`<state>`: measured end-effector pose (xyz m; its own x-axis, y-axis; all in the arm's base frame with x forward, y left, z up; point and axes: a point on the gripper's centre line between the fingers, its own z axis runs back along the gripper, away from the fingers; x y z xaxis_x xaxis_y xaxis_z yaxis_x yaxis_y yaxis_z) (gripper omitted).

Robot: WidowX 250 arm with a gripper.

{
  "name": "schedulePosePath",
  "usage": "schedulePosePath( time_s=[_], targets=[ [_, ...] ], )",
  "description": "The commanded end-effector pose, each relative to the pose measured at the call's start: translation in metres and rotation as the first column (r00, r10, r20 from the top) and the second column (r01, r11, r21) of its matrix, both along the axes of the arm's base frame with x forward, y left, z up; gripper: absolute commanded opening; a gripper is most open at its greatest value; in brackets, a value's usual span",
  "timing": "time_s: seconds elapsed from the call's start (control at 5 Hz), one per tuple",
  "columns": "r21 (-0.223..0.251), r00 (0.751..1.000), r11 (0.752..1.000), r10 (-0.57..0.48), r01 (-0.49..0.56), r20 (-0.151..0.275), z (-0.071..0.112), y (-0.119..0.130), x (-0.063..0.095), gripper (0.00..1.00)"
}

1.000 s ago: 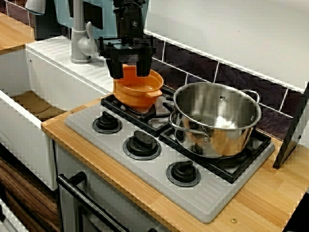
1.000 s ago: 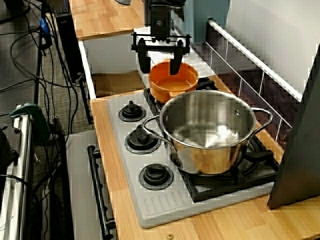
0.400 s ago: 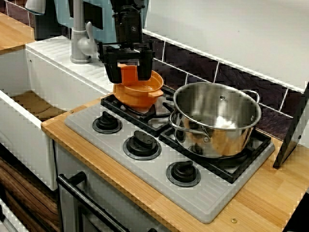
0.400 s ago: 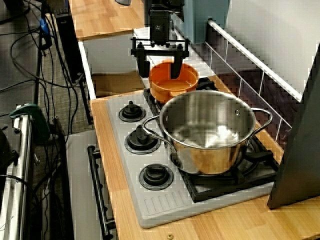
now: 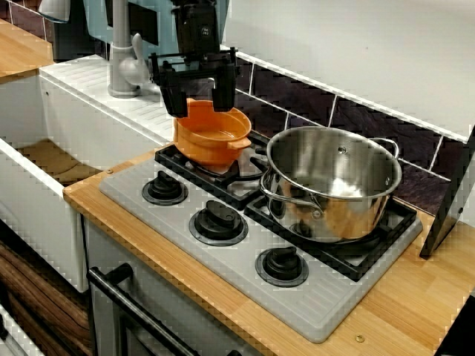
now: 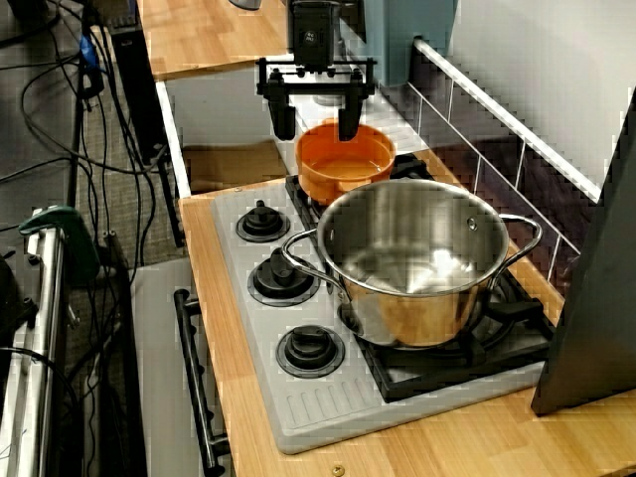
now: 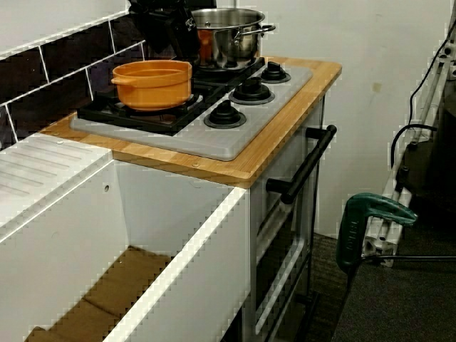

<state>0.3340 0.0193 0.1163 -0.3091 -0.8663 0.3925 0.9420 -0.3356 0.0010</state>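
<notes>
Knobs [image 5: 218,220]: three in a row along the near edge of the grey hob [image 5: 312,300].
Steel pot [image 5: 334,182]: large, on the right grate [image 5: 371,256].
Orange pot [image 5: 211,137]: upright on the far left burner, close beside the Steel pot.
Gripper [image 5: 199,100]: jaws spread wide, holding nothing, tips just above the pot's far rim.
Arm pose: wrist tilted, fingers pointing down at a slant.
Tiled wall [image 5: 297,96]: dark, behind the hob.
Risk: a misaligned descent could strike the rim, tipping or shoving the pot.
</notes>
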Motion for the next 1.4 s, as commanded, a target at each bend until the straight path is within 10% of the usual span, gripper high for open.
schedulePosePath(
  time_s=[0.0,0.4,1.2],
  targets=[
    [0.045,0.988,0.998,0.033,-0.04,0.148,0.025,-0.003,0.026,1.0],
    [0.098,0.944,0.978,0.151,-0.187,0.292,0.018,-0.009,0.052,1.0],
    [0.14,0.944,0.971,0.148,-0.195,0.295,-0.005,-0.017,0.073,1.0]
  ],
)
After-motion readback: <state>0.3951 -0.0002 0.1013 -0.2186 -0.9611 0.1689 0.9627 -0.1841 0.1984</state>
